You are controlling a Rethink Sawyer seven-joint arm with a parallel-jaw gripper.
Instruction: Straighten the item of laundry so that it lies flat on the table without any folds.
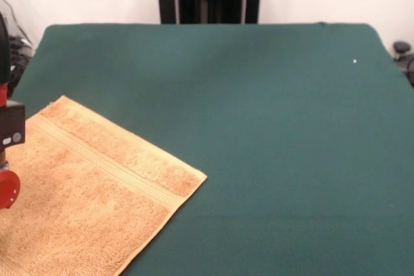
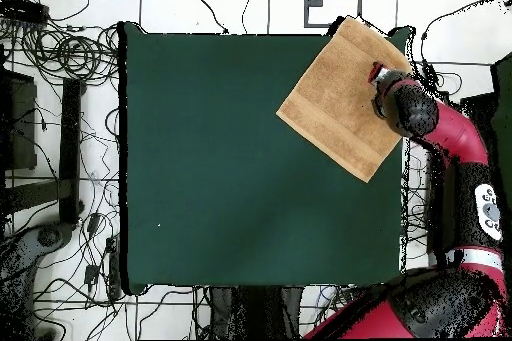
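The item of laundry, an orange-tan towel [image 1: 84, 205], lies spread on the green table [image 1: 272, 134] at the near left, turned like a diamond, and no fold shows. A ribbed band runs along its far edge. In the overhead view the towel [image 2: 335, 97] sits at the table's [image 2: 220, 157] top right corner, its tip reaching the table edge. My gripper [image 2: 379, 79] is over the towel's right part, hidden under the wrist, and whether it touches the cloth is unclear. In the front view only a red and black piece of the arm [image 1: 9, 134] shows at the left edge.
A small white speck [image 1: 354, 61] lies on the felt far from the towel. Tangled cables [image 2: 70, 57] cover the floor around the table. The red arm [image 2: 455, 137] comes in along the table's right side in the overhead view.
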